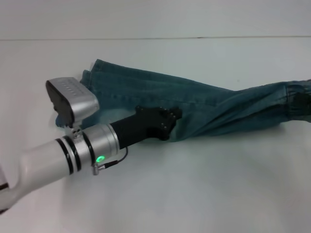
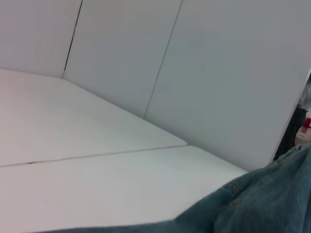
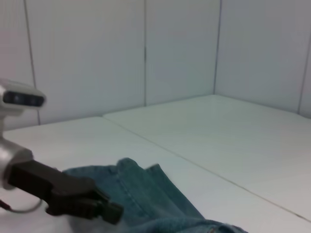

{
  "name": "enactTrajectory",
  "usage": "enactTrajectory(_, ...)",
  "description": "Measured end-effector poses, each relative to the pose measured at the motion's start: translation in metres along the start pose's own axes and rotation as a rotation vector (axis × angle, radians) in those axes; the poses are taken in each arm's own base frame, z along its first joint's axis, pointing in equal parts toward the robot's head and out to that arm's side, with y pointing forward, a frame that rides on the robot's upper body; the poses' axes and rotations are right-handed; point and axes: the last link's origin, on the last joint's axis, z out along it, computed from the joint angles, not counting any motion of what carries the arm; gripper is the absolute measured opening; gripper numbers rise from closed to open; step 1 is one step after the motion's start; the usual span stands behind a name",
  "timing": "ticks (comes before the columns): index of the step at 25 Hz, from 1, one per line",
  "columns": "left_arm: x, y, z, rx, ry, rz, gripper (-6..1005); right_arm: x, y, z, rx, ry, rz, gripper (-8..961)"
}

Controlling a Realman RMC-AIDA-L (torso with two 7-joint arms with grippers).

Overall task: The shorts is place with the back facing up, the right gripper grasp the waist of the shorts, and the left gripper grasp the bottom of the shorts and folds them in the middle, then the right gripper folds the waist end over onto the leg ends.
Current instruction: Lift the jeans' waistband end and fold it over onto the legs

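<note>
Shorts: we see the shorts (image 1: 204,104) stretched long across the white worktop (image 1: 194,189), from the upper left of centre in the head view to its right edge, already doubled lengthwise into a narrow band.
Leg ends: the bottom of the shorts (image 1: 99,80) sits at the left end of the band, just beside the silver camera housing of the left arm; in the right wrist view we see these hems (image 3: 138,179) low in the frame.
Waist: the waist of the shorts (image 1: 299,99) is held up, bunched, by the right gripper at the far right edge of the head view.
Left gripper: the left gripper (image 1: 170,121) moves above the worktop at the near edge of the denim at mid-frame, its black fingers (image 1: 167,116) close together; we cannot tell whether cloth is pinched between them. The right wrist view shows it (image 3: 104,208) at lower left, against the denim.
Right gripper: we make out only a dark shape at the waist; its fingers cannot be judged.
Left wrist view: denim (image 2: 272,199) fills the lower right corner.
</note>
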Motion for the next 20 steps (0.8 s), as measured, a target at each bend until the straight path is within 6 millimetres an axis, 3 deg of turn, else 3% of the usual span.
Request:
enactTrajectory(11, -0.011, 0.023, 0.017, -0.023, -0.021, 0.002, 47, -0.033, -0.005, 0.012, -0.066, -0.035, -0.031, 55)
enactTrajectory(16, -0.02, 0.032, 0.02, -0.041, -0.058, 0.006, 48, -0.053, -0.011, 0.031, -0.108, -0.036, -0.078, 55)
enactTrajectory(20, -0.025, 0.036, 0.018, -0.051, -0.065, -0.009, 46, -0.072, -0.012, 0.059, -0.173, -0.005, -0.142, 56)
